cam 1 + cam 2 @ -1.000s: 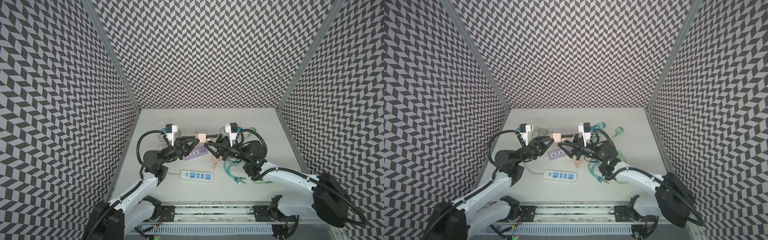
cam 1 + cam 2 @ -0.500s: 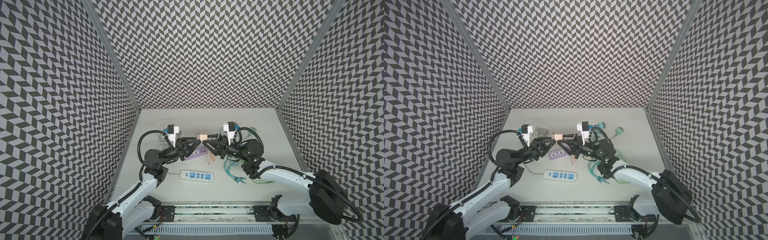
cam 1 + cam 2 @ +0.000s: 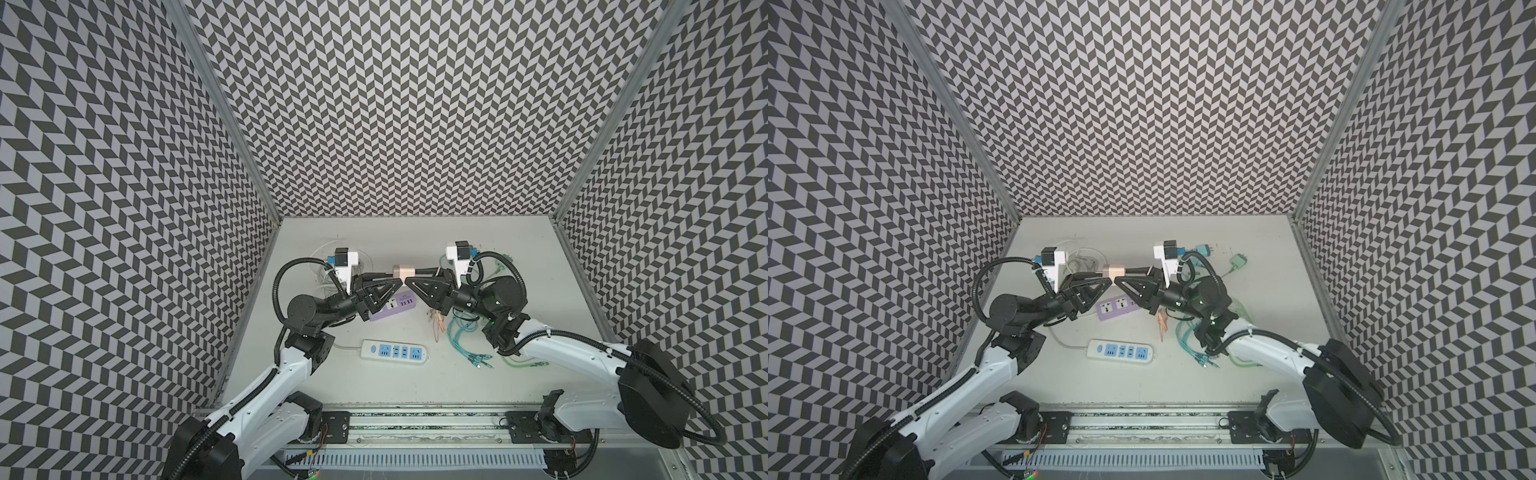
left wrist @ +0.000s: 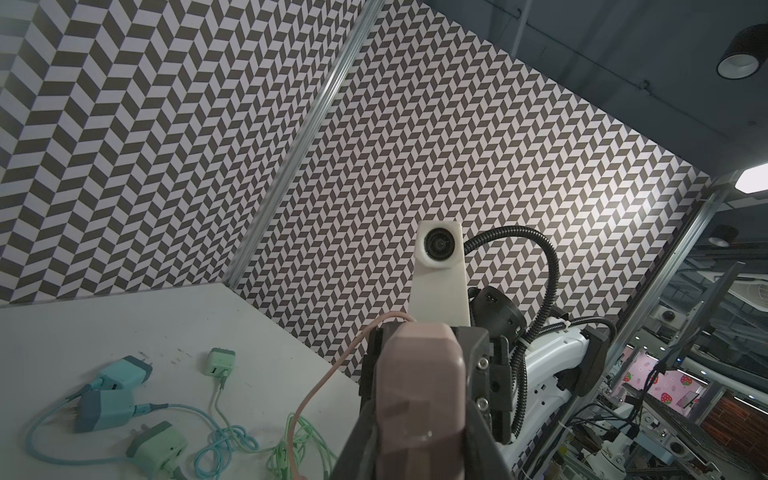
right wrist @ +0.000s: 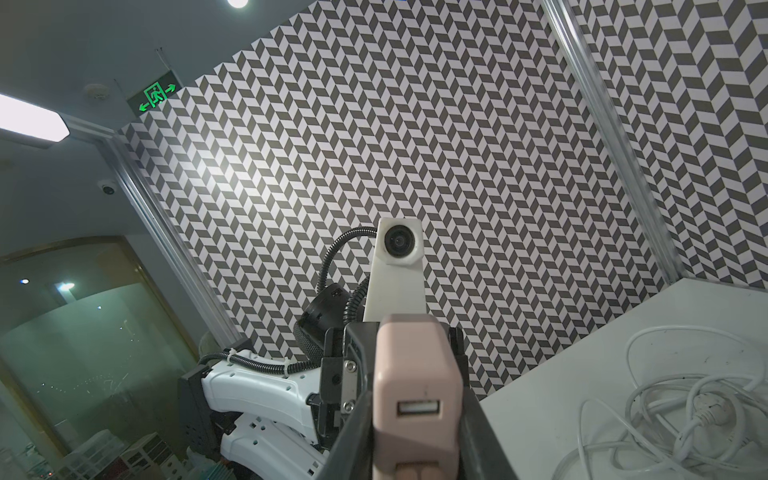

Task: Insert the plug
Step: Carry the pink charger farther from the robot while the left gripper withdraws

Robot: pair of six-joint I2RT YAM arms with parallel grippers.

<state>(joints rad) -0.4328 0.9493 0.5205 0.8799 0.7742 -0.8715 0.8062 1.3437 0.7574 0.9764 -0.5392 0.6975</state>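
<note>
Two robot arms met tip to tip in the air above a pale table [image 3: 415,237], inside walls of black-and-white chevron pattern. The left gripper [image 3: 397,277] was clamped narrowly on a pink charger block [image 3: 402,272], held level above the middle of the table, toward the far side. In the right wrist view the block's USB port [image 5: 417,407] faced the right arm and stood empty. The right gripper [image 3: 411,277] was closed tight on a pink USB plug [image 5: 409,467], just in front of that port and not yet in it. A pink cable [image 3: 436,326] hung down to the table beneath the right gripper. Below the grippers lay a purple power strip [image 3: 399,305]. Nearer than that lay a white power strip [image 3: 394,352] with blue sockets. A tangle of teal cables [image 3: 465,336] lay to the right, and a coil of white cable [image 3: 328,259] at the far left. A teal charger [image 3: 1202,251] and a pale green charger [image 3: 1237,262] rested at the far right.
</note>
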